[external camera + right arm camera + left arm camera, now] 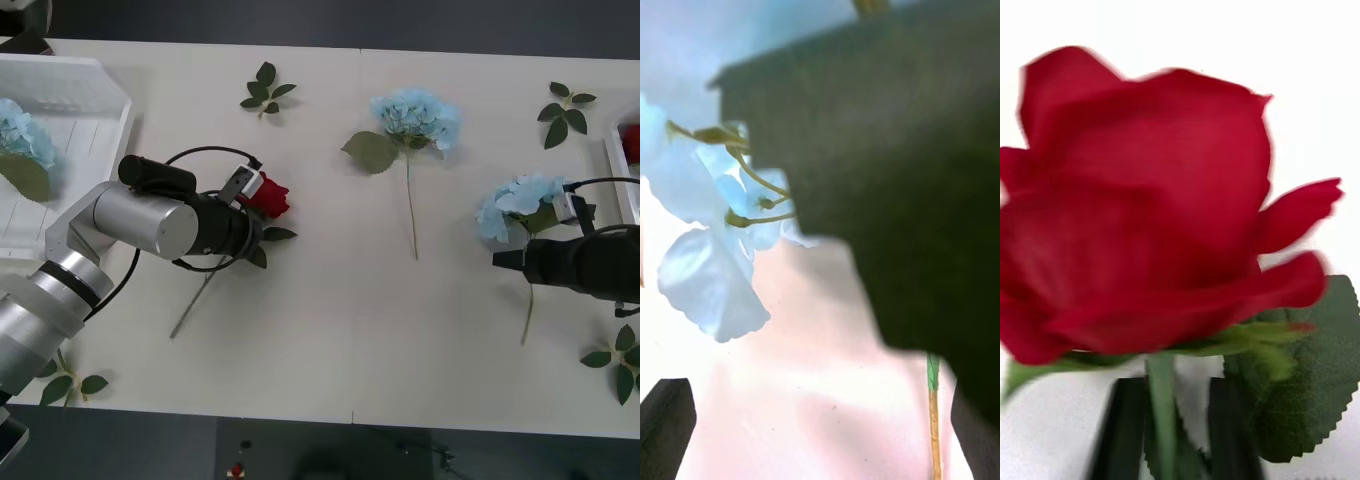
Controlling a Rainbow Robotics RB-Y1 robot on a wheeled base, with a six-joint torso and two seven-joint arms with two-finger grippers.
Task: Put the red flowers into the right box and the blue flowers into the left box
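Near edge first: a leaf sprig (70, 384) lies at my 7 o'clock and another sprig (618, 360) at 4 o'clock. My left gripper (258, 222) sits at about 10 o'clock from table centre. In the left wrist view its black fingers (1124, 427) stand close on either side of the red rose (1150, 210) stem just under the bloom, closing on it. The stem trails back toward 7 o'clock along the table (330, 340). My right gripper (505, 260) is at 3 o'clock, over the stem of a blue hydrangea (515, 205), just below its head. Those fingers are wide apart; the right wrist view has one dark finger (666, 427) and a large dark shape in front of the petals. A second blue hydrangea (415, 115) lies loose at 12 o'clock with its stem pointing back at me. The left box (90, 90) is at 10 o'clock and holds a blue hydrangea head (22, 135). The right box (612, 165) is at 2 o'clock, its rim at the table edge, with a red bloom (631, 142) inside. Two more sprigs sit far: one (265, 90) at 11 o'clock, one (563, 110) at 1 o'clock.
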